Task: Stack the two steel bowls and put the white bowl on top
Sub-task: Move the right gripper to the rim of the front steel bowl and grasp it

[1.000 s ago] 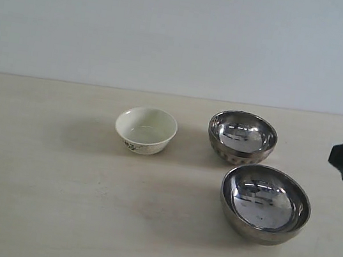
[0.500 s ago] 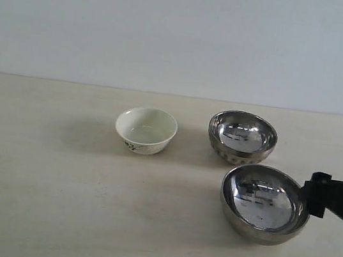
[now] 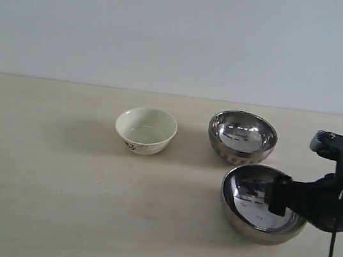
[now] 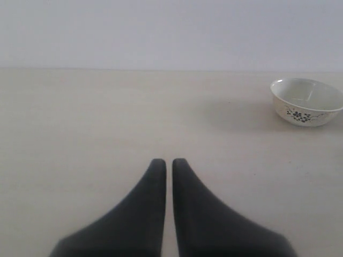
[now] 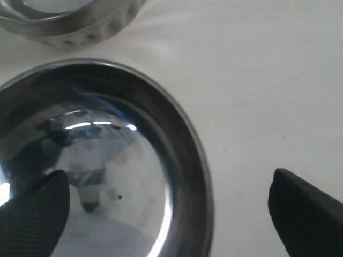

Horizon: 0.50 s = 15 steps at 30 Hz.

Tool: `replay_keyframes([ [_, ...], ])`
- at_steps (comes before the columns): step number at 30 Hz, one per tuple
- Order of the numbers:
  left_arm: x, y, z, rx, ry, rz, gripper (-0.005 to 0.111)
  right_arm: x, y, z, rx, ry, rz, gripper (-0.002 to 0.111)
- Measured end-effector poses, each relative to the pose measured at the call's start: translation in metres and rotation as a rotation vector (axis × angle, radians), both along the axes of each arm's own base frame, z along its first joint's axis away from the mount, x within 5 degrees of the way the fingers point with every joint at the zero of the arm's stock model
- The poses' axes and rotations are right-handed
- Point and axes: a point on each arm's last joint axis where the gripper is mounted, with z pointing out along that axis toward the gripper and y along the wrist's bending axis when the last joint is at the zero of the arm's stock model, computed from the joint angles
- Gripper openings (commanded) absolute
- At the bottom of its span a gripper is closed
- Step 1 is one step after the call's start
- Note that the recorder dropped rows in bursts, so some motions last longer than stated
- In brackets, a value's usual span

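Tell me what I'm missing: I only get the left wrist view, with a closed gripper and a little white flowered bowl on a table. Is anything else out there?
Observer: Yes, a larger steel bowl and a smaller steel bowl stand off to one side of the white bowl.
Visitor: Is another arm busy?
Observer: The right gripper is open and straddles the larger steel bowl's rim, one finger over its inside, one outside.
Visitor: Is anything stacked?
Observer: No, all three bowls stand apart on the table.
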Motion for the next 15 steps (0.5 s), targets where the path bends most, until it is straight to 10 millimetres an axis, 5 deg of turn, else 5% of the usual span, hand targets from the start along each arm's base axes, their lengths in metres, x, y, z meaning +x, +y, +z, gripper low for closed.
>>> replay_keyframes([
  [8,0.000,0.000,0.000,0.000,0.000,0.000,0.004,0.008,0.013,-0.033,-0.025,0.105,0.030,0.087],
  [11,0.000,0.000,0.000,0.000,0.000,0.000,0.004,0.011,0.013,-0.031,-0.012,0.077,0.019,0.052],
  [14,0.000,0.000,0.000,0.000,0.000,0.000,0.004,0.012,0.014,-0.030,0.004,0.057,0.005,0.000],
  [15,0.000,0.000,0.000,0.000,0.000,0.000,0.004,0.013,0.014,-0.030,0.014,0.052,-0.007,0.000],
])
